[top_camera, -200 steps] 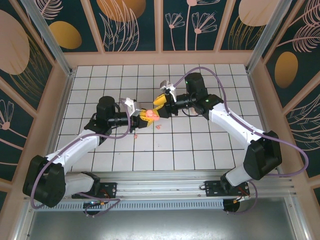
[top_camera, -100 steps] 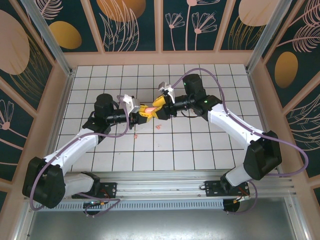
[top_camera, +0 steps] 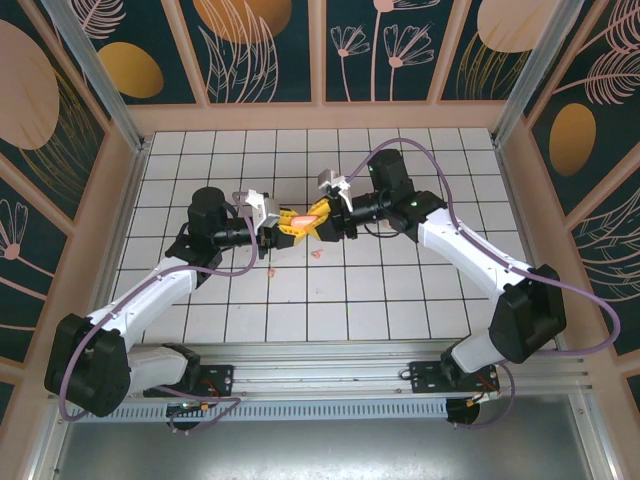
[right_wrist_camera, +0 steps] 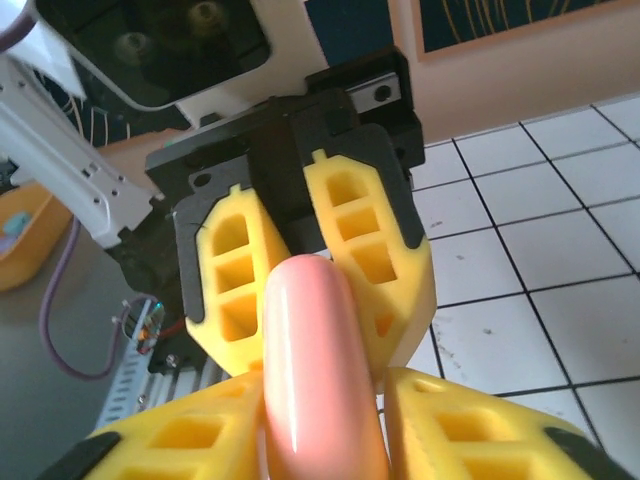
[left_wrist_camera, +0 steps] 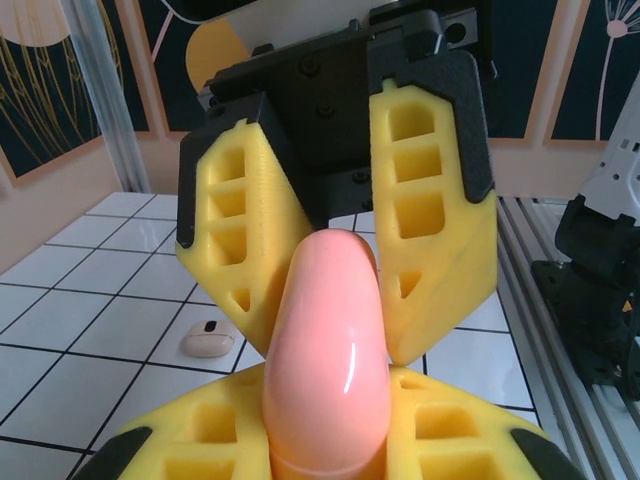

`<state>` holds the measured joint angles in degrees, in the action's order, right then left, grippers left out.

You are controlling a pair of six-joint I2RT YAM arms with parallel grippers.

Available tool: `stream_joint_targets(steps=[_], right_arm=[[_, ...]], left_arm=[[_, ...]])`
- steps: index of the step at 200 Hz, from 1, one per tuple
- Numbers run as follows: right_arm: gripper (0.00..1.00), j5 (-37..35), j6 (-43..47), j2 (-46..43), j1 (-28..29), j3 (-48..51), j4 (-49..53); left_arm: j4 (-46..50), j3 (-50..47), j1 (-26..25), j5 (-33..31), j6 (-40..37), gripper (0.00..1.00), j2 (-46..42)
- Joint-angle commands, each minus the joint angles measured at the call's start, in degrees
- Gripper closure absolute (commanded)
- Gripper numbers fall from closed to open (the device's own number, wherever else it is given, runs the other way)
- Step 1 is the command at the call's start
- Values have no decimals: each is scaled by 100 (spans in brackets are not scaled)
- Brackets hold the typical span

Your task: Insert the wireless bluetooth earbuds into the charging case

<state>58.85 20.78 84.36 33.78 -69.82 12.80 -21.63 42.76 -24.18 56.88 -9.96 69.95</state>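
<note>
Charging case (top_camera: 302,216) is held clear of the tiled bench (top_camera: 400,290). One end is clamped between the closed fingers of the left tool (top_camera: 288,221), and the other end is pinched by the right tool (top_camera: 320,213), whose jaws are drawn in against its sides. An earbud (top_camera: 318,254) and a second earbud (top_camera: 272,270) are seen lying apart on the tiles nearby, untouched by either tool.

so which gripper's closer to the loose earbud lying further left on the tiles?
Left. The left gripper sits just beyond that earbud and slightly right of it; the right gripper is farther right, on the other end of the charging case both hold.
</note>
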Motion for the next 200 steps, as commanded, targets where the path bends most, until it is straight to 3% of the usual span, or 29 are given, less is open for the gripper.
stream_joint_targets(steps=[1, 29, 56, 119, 155, 181, 200], right_arm=[[75, 149, 197, -74, -29, -163, 153], [86, 88, 212, -231, -33, -73, 50], [90, 81, 218, -421, -69, 64, -90], [90, 287, 245, -552, -108, 184, -229], [90, 351, 208, -491, -86, 172, -241], [90, 346, 160, -484, -73, 188, -318], [90, 339, 142, -461, -55, 180, -318]], left_arm=[[-283, 81, -29, 187, 28, 89, -192], [-260, 44, -32, 72, 99, 72, -235], [-363, -75, -30, 43, 282, 57, -287], [-417, -91, -23, 169, 372, 63, -327], [-617, -71, -37, 404, 574, 57, -324], [-571, -31, -33, 514, 568, 69, -327], [-573, -20, -34, 552, 574, 70, -333]])
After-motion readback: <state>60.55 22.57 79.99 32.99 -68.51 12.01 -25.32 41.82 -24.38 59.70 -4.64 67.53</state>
